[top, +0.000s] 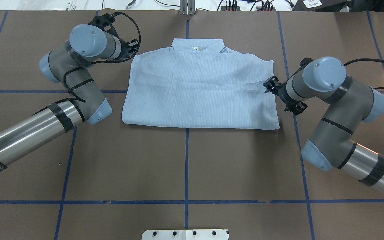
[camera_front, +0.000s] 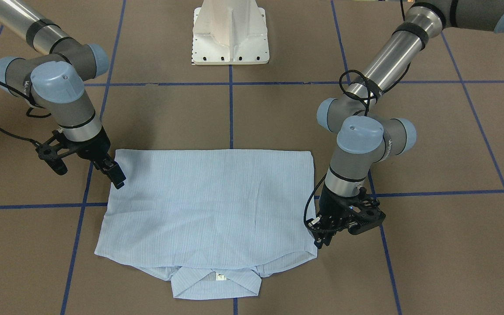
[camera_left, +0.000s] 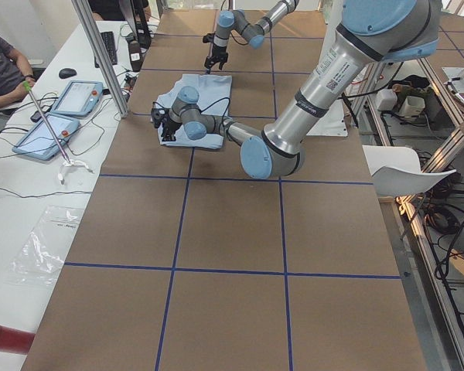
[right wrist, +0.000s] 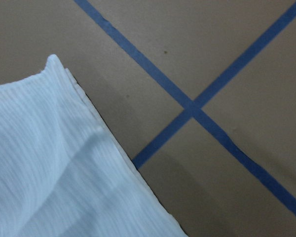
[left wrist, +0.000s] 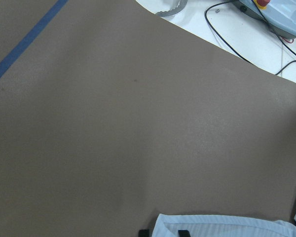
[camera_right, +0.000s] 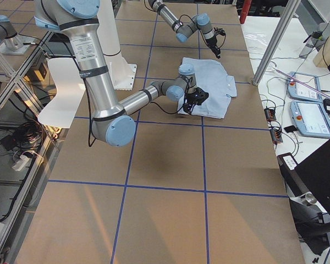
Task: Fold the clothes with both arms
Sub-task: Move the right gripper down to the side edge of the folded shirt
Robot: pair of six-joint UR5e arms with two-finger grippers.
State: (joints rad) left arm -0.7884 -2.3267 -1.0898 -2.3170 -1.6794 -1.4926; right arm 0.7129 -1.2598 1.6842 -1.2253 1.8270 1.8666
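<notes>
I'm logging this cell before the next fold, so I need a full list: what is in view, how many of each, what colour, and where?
shirt: one, light blue, flat mid-table, collar away from the robot.
table: one, brown, under everything.
tape lines: several, blue, a grid on the table.
base: one, white, at the table's robot edge.
bench: one, white, along the table's far side.
tablets: two, grey-blue, on the bench.
keyboard: one, black, on the bench.
people: two, one in a grey top, at the bench.
left arm, right arm: silver-grey, pale blue caps, either side of the shirt.
left pincer: black, at the shirt's left edge near the collar.
right pincer: black, at its right edge.
</notes>
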